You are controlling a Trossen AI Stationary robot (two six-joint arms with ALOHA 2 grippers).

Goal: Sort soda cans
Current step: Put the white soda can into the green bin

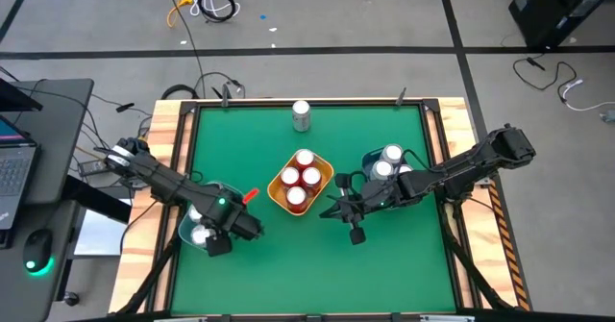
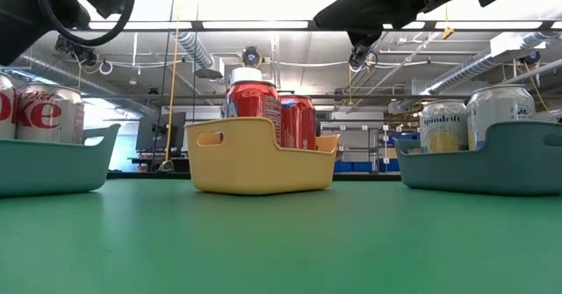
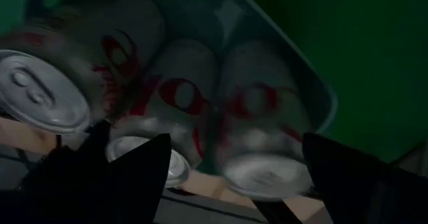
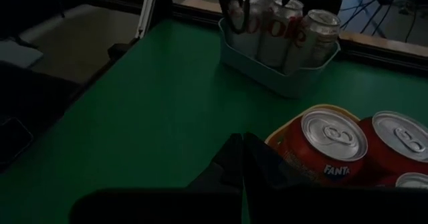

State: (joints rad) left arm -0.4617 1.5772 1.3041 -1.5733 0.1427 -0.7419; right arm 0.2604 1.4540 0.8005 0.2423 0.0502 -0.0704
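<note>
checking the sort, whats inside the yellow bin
Four red cans with silver tops stand upright in the yellow bin; one reads Fanta in the right wrist view. The bin floor beneath them is covered.

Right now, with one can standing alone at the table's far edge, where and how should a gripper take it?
Grip the lone silver can across its round body, about mid-height, coming down from above or in from the table's middle. It stands upright with open green mat all round, so the fingers can straddle its sides; the flat top offers no hold.

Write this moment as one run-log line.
left gripper: open above silver cans in left bin | right gripper: shut, beside yellow bin
</note>
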